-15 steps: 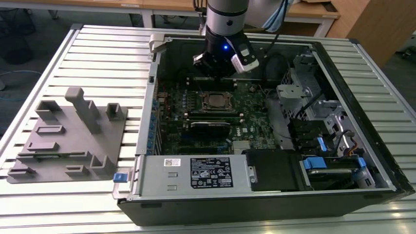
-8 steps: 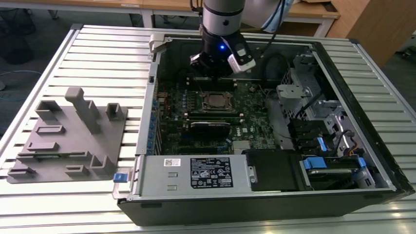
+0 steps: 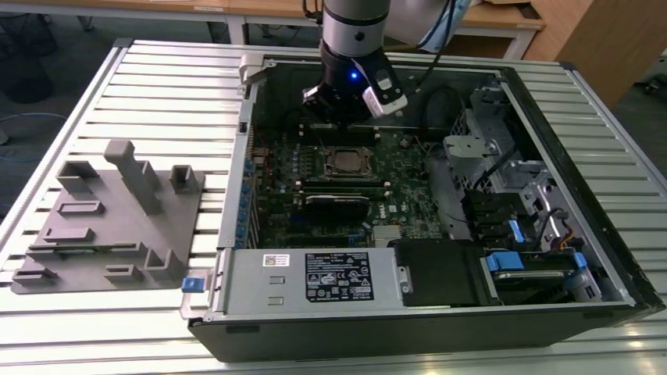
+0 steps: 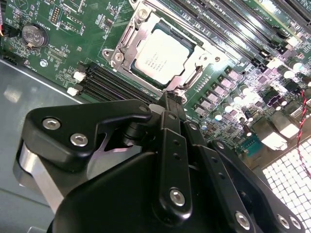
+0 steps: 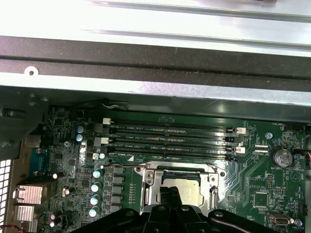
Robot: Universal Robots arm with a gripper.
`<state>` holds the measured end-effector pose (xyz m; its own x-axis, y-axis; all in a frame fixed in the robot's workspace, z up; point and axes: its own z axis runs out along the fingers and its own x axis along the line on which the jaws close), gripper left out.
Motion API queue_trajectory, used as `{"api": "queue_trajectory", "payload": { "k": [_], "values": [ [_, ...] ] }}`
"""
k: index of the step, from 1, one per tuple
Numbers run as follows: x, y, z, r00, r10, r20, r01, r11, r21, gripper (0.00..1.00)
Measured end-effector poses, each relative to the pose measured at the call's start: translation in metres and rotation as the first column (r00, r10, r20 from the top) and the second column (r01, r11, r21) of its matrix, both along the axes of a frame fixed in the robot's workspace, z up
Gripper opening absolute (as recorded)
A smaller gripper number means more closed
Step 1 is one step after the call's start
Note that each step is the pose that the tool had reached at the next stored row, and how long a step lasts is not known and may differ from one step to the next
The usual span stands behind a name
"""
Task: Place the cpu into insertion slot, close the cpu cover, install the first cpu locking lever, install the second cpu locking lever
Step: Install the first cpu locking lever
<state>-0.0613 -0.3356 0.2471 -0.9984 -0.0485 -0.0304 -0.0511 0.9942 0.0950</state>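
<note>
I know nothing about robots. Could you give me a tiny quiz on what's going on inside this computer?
1. True or false: the cpu sits inside the insertion slot.
2. The gripper is nearest to: A) the insertion slot's edge, B) the grey fixture outside the case, C) the blue latches.
3. Fill in: the circuit board around the slot is ___ in colour.
Key: 1 true; 2 A; 3 green.
</note>
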Motion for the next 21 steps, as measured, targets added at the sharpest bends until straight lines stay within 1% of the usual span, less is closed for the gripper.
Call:
{"api": "queue_trajectory", "payload": {
  "k": [6,8,21],
  "values": [
    [-0.0011,0.0,-0.0001,1.0,0.0,0.0,0.0,1.0,0.0,0.1],
    [-0.0046,0.0,-0.0001,1.0,0.0,0.0,0.0,1.0,0.0,0.1],
    [-0.0062,0.0,-0.0001,1.0,0.0,0.0,0.0,1.0,0.0,0.1]
  ]
}}
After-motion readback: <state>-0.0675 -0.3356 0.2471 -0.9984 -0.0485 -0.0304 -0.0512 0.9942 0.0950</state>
